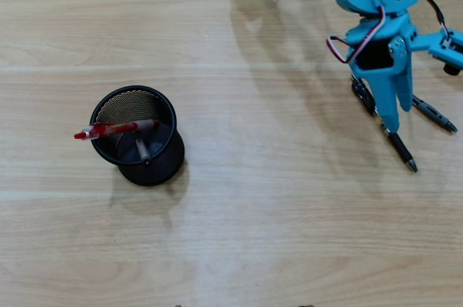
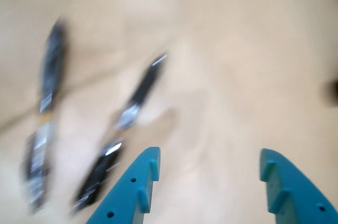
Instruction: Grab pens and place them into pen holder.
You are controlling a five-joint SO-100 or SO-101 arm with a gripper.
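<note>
While two pens already sit in the black mesh pen holder (image 1: 139, 137), a red one (image 1: 112, 129) lying across its rim and a darker one (image 1: 142, 150) inside, two more dark pens lie on the table (image 1: 253, 220) beneath the tool (image 1: 394, 122), far off to its side from the holder in the overhead view. The tool (image 2: 208, 163) is partly open and grips nothing; the wrist view, though blurred by motion, shows bare wood between its blue fingertips.

In that wrist view both pens lie off to the left of the open jaws: the nearer pen (image 2: 124, 129) just beside the left fingertip (image 2: 142, 174), the other pen (image 2: 45, 113) further out. So the tool looks offset from its target. To do the grasp well, I judge it should shift left until the nearer pen sits midway between the fingers, turn so the jaws close across the barrel rather than along it, then descend to the table and pinch near mid-length so the pen hangs balanced.

Seen from overhead, the nearer pen (image 1: 400, 149) runs diagonally, its tip pointing lower right past the tool, its upper end showing just left of the tool. The second pen (image 1: 432, 114) lies roughly parallel, just to the right.
</note>
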